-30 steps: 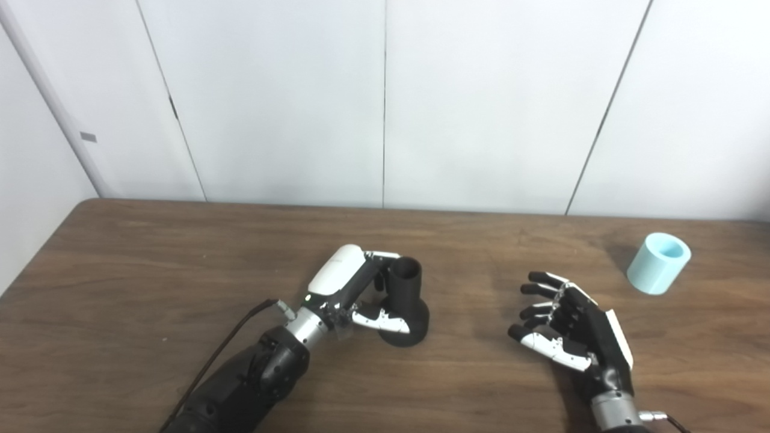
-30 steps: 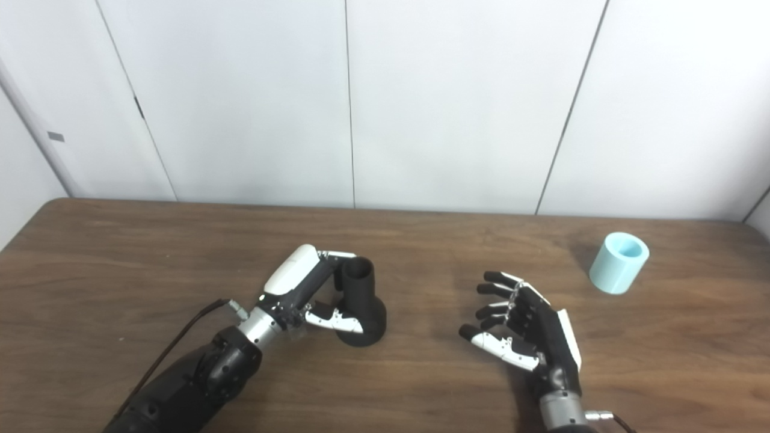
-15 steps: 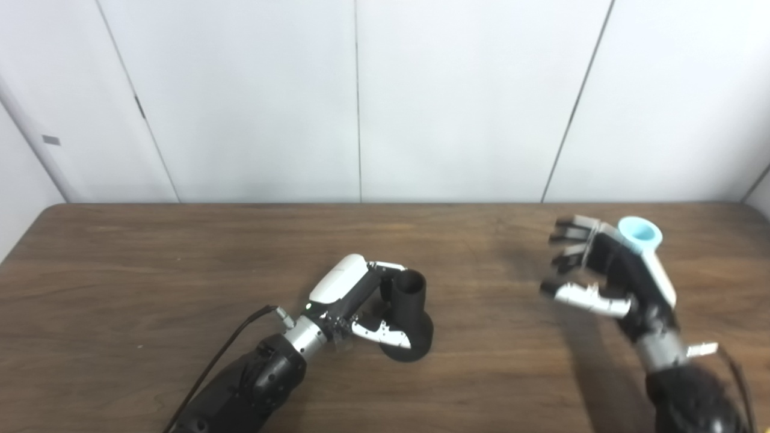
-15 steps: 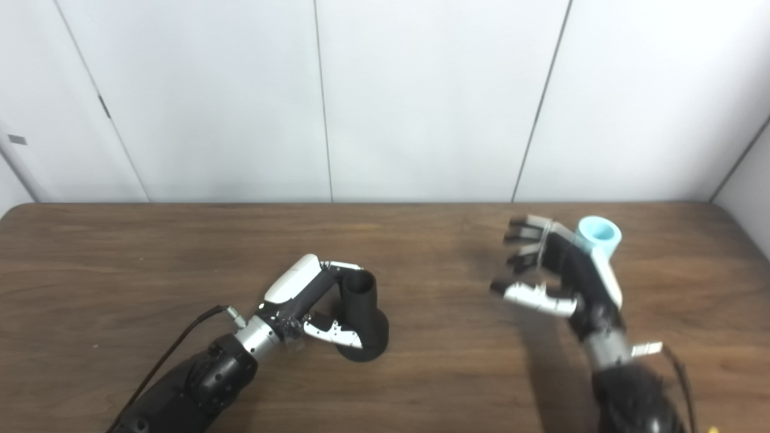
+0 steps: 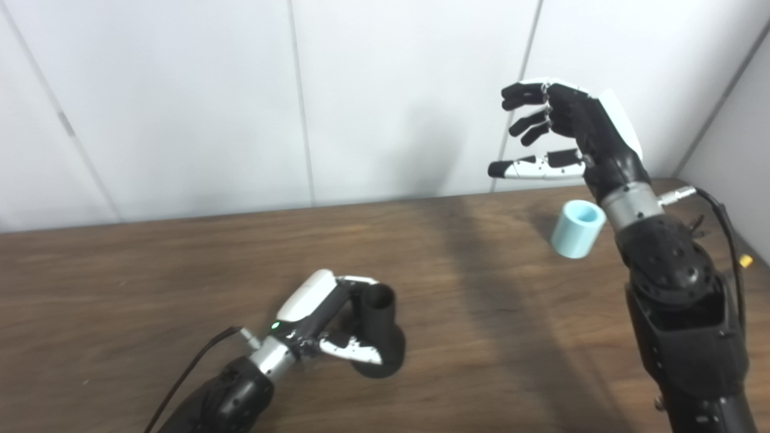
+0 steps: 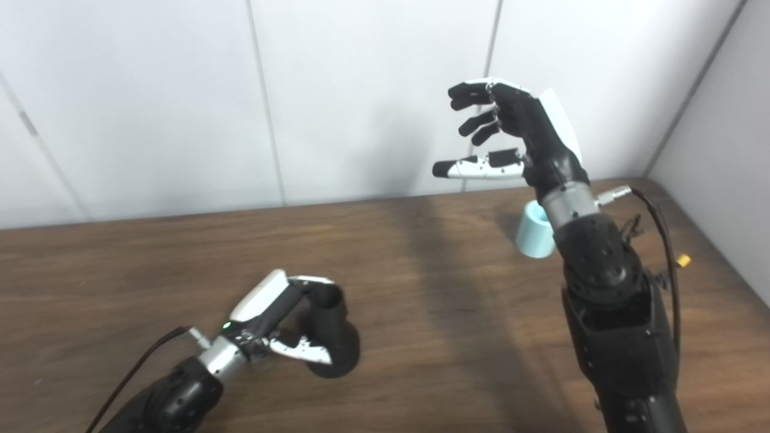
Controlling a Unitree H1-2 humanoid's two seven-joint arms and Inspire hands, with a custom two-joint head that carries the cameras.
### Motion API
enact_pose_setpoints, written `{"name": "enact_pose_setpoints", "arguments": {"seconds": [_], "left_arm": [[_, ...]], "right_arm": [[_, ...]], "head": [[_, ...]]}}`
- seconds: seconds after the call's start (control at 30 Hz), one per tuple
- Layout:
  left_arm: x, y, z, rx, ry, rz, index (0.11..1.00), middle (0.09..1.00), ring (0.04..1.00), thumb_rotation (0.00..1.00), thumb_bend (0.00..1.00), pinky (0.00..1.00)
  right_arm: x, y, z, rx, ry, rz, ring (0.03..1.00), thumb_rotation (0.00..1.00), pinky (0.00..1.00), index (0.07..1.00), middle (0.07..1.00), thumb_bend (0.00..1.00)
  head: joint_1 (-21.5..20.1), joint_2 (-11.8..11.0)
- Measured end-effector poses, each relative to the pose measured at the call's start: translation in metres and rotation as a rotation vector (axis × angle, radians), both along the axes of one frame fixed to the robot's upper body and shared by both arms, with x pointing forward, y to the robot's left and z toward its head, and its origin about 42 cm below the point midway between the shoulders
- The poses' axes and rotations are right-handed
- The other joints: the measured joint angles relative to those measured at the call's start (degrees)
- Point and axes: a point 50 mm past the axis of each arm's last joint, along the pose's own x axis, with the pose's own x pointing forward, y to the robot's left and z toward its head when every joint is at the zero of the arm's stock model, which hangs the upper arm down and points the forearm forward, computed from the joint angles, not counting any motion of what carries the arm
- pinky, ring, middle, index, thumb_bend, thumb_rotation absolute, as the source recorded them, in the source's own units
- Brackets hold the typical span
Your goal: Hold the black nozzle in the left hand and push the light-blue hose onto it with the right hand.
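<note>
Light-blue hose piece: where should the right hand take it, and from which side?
Probably around the round side wall of the light-blue hose, coming down from above, where the open right hand hangs. The hose stands with its open mouth up; keep that clear for the black nozzle.

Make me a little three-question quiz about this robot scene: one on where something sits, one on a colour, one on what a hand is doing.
1. Where is the light-blue hose?
A. On the table, far right
B. In the left hand
C. On the nozzle

2. What colour is the nozzle?
A. White
B. Black
C. Red

3. What is the right hand doing?
A. Gripping the hose
B. Resting flat on the table
C. Raised and open, holding nothing

Answers: 1 A, it stands alone on the wooden table. 2 B, it is black, with the left hand wrapped round it. 3 C, its fingers are spread in the air above the hose.
</note>
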Motion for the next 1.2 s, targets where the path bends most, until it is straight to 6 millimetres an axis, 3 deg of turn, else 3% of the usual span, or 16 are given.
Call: {"name": "enact_pose_setpoints", "arguments": {"seconds": [0.1,0.17,0.2,0.3,0.4,0.5,0.67,0.97,1.07,1.2], "left_arm": [[0.0,0.001,0.0,0.001,0.0,0.002,0.509,0.476,0.418,0.0,0.5,0.42],[0.0,0.001,0.0,0.001,0.0,0.001,0.508,0.476,0.42,0.0,0.5,0.42],[0.0,0.002,0.0,0.001,0.001,0.002,0.506,0.476,0.419,0.0,0.5,0.42],[0.0,0.004,0.0,-0.004,0.007,0.005,0.506,0.475,0.418,0.0,0.5,0.42],[0.0,0.009,-0.001,-0.01,0.017,0.01,0.506,0.475,0.418,0.0,0.5,0.43],[0.0,0.015,-0.001,-0.01,0.023,0.017,0.505,0.475,0.417,0.0,0.5,0.43],[0.0,0.013,-0.001,-0.009,0.024,0.01,0.503,0.479,0.417,0.0,0.5,0.41],[0.0,0.013,-0.001,-0.015,0.032,0.007,0.502,0.481,0.415,0.0,0.5,0.42],[0.0,0.014,-0.001,-0.016,0.033,0.008,0.503,0.48,0.415,0.0,0.5,0.42],[0.001,0.014,-0.001,-0.018,0.033,0.009,0.502,0.48,0.418,0.0,0.5,0.42]], "right_arm": [[0.006,-0.015,-0.002,-0.084,0.043,-0.066,0.845,0.16,0.65,0.811,0.904,0.78],[0.012,-0.034,-0.004,-0.135,0.086,-0.116,0.914,0.2,0.75,0.866,0.959,0.82],[0.015,-0.047,-0.005,-0.149,0.112,-0.144,0.932,0.24,0.8,0.893,0.963,0.86],[0.023,-0.088,-0.014,-0.135,0.197,-0.214,0.927,0.31,0.84,0.906,0.944,0.91],[0.024,-0.113,-0.027,-0.123,0.269,-0.24,0.933,0.33,0.87,0.919,0.939,0.91],[0.025,-0.119,-0.041,-0.098,0.311,-0.23,0.948,0.33,0.9,0.932,0.947,0.91],[0.032,-0.133,-0.066,-0.034,0.393,-0.229,0.921,0.31,0.85,0.941,0.95,0.9],[0.032,-0.141,-0.085,0.075,0.437,-0.169,0.921,0.26,0.86,0.971,0.962,0.84],[0.03,-0.143,-0.095,0.089,0.464,-0.172,0.918,0.19,0.85,0.969,0.961,0.8],[0.032,-0.141,-0.11,0.067,0.51,-0.171,0.915,0.27,0.86,0.99,0.964,0.86]], "head": [[-1.41,-0.44],[-2.11,-1.14],[-2.38,-1.23],[-3.08,-1.14],[-3.43,-0.97],[-3.52,-1.06],[-4.14,-1.06],[-4.05,-0.97],[-4.05,-0.97],[-3.79,-0.62]]}}
